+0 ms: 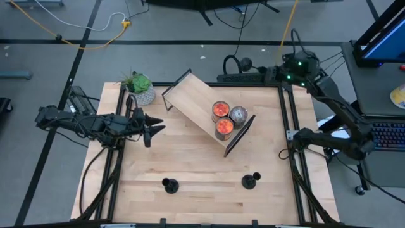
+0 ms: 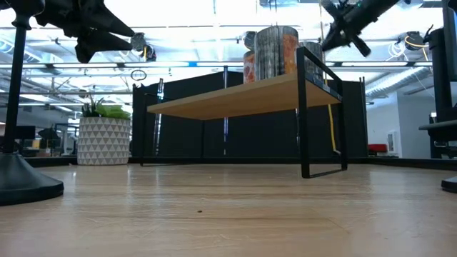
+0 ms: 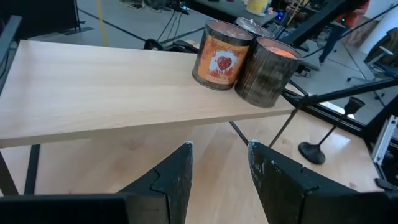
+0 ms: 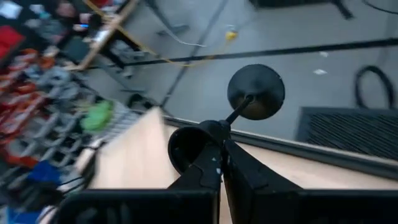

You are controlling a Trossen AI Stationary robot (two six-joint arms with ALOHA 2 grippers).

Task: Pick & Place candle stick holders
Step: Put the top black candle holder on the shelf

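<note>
— How many holders?
— Three. Two stand on the table's [image 1: 202, 171] near edge, one left [image 1: 170, 185], one right [image 1: 250, 182].
— The third?
— The third holder [image 4: 249, 99] is pinched at its cup end by the clenched right gripper [image 4: 219, 163], base pointing away.
— The left gripper [image 3: 219, 171]?
— Fingers parted, grasping nothing, facing the shelf [image 1: 199, 104] with three candle jars [image 1: 226, 117].
</note>
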